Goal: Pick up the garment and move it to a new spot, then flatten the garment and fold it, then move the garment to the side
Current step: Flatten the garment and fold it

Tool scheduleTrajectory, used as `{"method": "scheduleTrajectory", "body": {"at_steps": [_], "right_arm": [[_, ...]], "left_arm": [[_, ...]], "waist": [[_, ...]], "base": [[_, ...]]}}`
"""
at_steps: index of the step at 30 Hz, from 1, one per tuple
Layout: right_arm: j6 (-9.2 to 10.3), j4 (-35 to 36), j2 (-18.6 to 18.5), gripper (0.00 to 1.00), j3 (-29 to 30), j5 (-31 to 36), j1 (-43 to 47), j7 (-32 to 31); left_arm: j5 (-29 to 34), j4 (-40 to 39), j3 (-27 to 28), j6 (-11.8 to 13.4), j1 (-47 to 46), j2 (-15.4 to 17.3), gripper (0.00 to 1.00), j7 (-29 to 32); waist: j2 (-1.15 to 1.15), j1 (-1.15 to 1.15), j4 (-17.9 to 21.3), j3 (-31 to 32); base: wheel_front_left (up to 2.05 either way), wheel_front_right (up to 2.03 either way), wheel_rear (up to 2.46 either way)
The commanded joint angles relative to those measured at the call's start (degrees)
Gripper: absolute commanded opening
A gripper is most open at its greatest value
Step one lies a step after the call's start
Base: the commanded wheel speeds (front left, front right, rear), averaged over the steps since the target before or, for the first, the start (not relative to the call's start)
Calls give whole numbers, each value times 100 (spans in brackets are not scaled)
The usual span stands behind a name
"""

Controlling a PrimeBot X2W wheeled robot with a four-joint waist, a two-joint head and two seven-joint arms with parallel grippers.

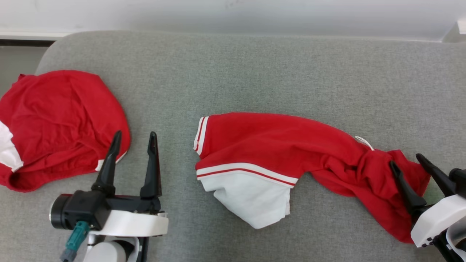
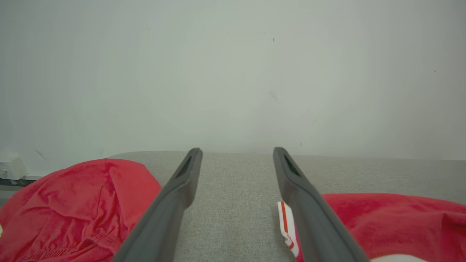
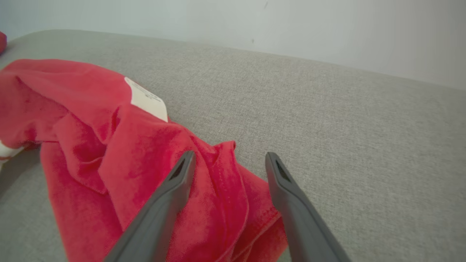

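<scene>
A grey cushion (image 1: 255,72), pale wall (image 1: 233,14) behind; the garment (image 1: 276,145) lies apart from a second red garment (image 1: 54,120). The left gripper (image 1: 135,133) gapes empty; the right gripper (image 1: 405,159), fingers wide, straddles the garment's bunched end.

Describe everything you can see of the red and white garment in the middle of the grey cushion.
The red and white garment looks like soft knit cloth: red body, a white panel edged by a red stripe, a white-striped cuff and a white label. It lies stretched out on the grey fabric cushion, bunched at the robot's right end, where the open right gripper straddles a fold.
</scene>
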State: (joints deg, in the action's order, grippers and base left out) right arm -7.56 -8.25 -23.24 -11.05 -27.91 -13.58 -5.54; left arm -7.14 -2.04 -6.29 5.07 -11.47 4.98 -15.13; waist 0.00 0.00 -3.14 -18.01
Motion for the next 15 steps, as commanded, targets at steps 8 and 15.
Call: {"method": "scheduleTrajectory", "body": {"at_steps": [8, 15], "right_arm": [[15, -271, -374, 0, -565, -351, -357, -90], [15, -130, -563, 0, -427, -375, -550, 315]], "left_arm": [[16, -16, 22, 14, -42, -11, 100, 0], [45, -26, 39, 18, -78, -25, 100, 0]], "waist": [[0, 0, -57, -88], [0, 0, -12, -101]], "base": [[0, 0, 0], [0, 0, 0]]}}
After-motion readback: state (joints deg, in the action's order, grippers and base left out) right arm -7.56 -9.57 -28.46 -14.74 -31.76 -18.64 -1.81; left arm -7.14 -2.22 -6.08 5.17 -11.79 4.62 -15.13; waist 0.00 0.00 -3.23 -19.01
